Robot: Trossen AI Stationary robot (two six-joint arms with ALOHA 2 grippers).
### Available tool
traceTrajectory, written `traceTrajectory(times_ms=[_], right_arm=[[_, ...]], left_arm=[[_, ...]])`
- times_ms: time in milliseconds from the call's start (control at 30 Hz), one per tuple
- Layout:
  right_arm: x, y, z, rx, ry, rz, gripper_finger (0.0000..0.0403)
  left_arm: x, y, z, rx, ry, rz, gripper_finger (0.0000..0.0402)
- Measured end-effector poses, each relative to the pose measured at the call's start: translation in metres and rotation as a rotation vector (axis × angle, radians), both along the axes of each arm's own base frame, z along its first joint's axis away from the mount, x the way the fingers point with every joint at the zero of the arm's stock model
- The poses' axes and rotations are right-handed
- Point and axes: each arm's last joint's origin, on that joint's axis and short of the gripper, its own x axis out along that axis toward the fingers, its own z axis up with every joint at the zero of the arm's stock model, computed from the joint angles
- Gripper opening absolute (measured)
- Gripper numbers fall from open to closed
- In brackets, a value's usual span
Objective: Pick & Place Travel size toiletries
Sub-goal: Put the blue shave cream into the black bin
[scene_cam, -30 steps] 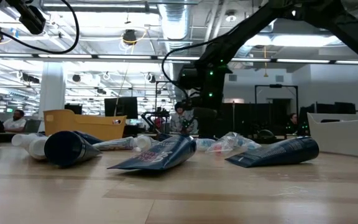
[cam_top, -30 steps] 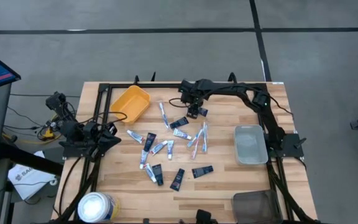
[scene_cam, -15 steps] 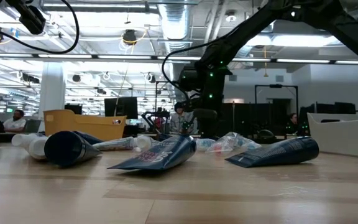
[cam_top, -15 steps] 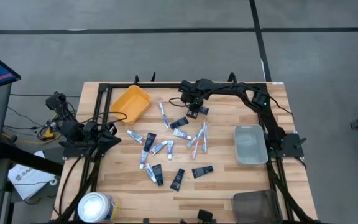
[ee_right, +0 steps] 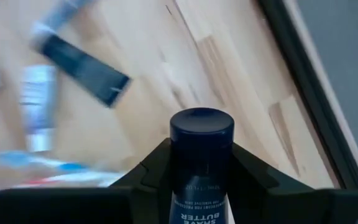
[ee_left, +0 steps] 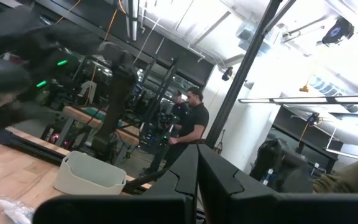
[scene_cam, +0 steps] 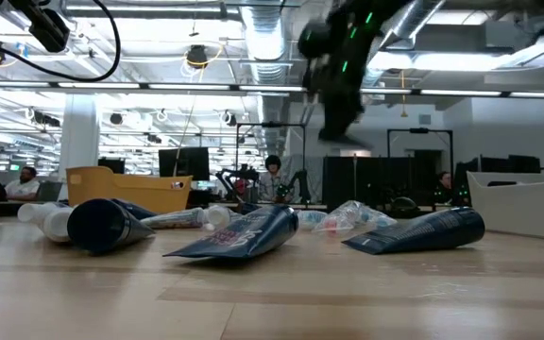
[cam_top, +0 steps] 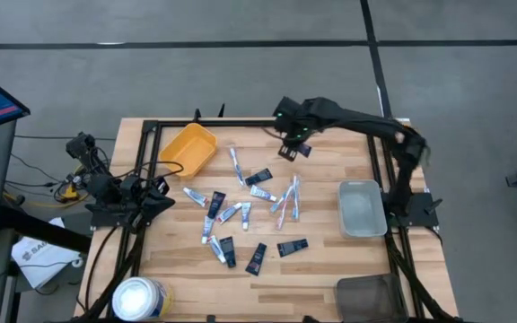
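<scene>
Above the far edge of the table [cam_top: 330, 260], the right gripper [cam_top: 296, 146] is closed on a small black flat tube [ee_right: 200, 163], lifted clear of the wood. That tube sits upright between the dark fingers [ee_right: 148, 171], its round glossy cap uppermost and white print on its smooth body. Remaining toiletries [cam_top: 240, 211] lie scattered mid-table, left of a pale rectangular tray [cam_top: 362, 209]. At the left edge the left gripper [cam_top: 155, 187] waits, fingers shut and empty.

The dark tube [ee_right: 201, 165] bears white lettering reading "SHAVE BUTTER"; smaller print above is illegible.
</scene>
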Motion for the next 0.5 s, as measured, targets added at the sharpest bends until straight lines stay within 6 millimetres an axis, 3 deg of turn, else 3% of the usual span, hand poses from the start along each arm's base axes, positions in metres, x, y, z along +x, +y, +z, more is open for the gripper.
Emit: traceTrajectory(times_ms=[233, 500], right_arm=[[-0.038, 0.076, 0.064, 0.055, -0.098, -0.03, 0.011], [-0.08, 0.187, 0.094, 0.212, -0.132, -0.086, 0.0112]], left_arm=[[0.0, 0.0, 0.0, -0.001, 0.0, 0.0, 0.0002], [0.0, 0.0, 0.0, -0.003, -0.003, 0.0, 0.0002]])
